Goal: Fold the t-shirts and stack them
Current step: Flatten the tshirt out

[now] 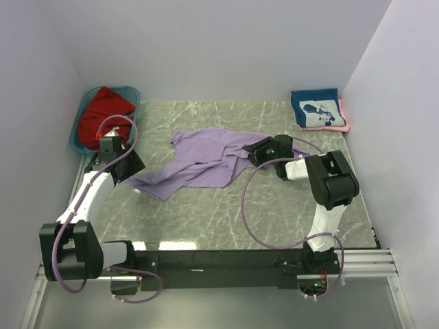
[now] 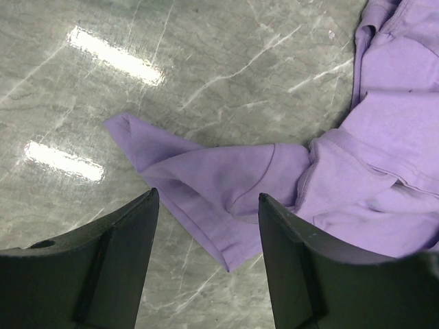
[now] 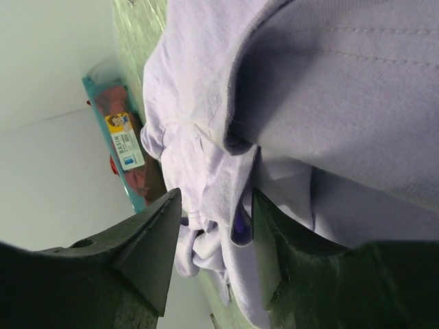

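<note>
The lavender t-shirt lies crumpled in the middle of the marble table. My left gripper hovers open over its left corner; in the left wrist view that corner of the lavender t-shirt lies flat on the table between the black fingers, untouched. My right gripper is at the shirt's right edge. Its jaws stand apart around a bunched fold of lavender t-shirt, with a gap at one finger. A red t-shirt sits in the tub. A folded navy t-shirt rests on a pink one.
The teal plastic tub stands at the back left corner, and its label shows in the right wrist view. White walls close in the table at the left, back and right. The folded stack is in the back right corner.
</note>
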Motion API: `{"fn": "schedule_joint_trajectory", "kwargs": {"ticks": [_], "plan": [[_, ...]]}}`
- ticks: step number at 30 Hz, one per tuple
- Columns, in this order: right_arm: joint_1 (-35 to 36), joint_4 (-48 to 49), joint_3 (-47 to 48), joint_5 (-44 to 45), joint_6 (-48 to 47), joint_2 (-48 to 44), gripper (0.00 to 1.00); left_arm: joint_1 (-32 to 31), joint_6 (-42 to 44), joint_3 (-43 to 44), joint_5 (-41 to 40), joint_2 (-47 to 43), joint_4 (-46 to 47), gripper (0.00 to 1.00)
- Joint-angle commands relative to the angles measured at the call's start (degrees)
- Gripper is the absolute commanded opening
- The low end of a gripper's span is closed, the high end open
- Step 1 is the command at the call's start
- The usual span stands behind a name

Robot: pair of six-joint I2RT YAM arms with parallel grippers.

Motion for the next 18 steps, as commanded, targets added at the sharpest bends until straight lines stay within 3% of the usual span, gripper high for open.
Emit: {"fn": "schedule_joint_trajectory", "kwargs": {"ticks": [1, 18], "plan": [[-0.62, 3.48, -1.08, 1.21, -0.19, 0.89, 0.52, 0.2, -0.11, -0.02, -0.24, 0.21, 1.32, 0.65], [-0.63, 5.42, -0.29, -0.99, -2.03, 3.8, 0.48, 0.2, -0.02, -0.11, -0.33, 0.38, 1.24, 0.66]]}}
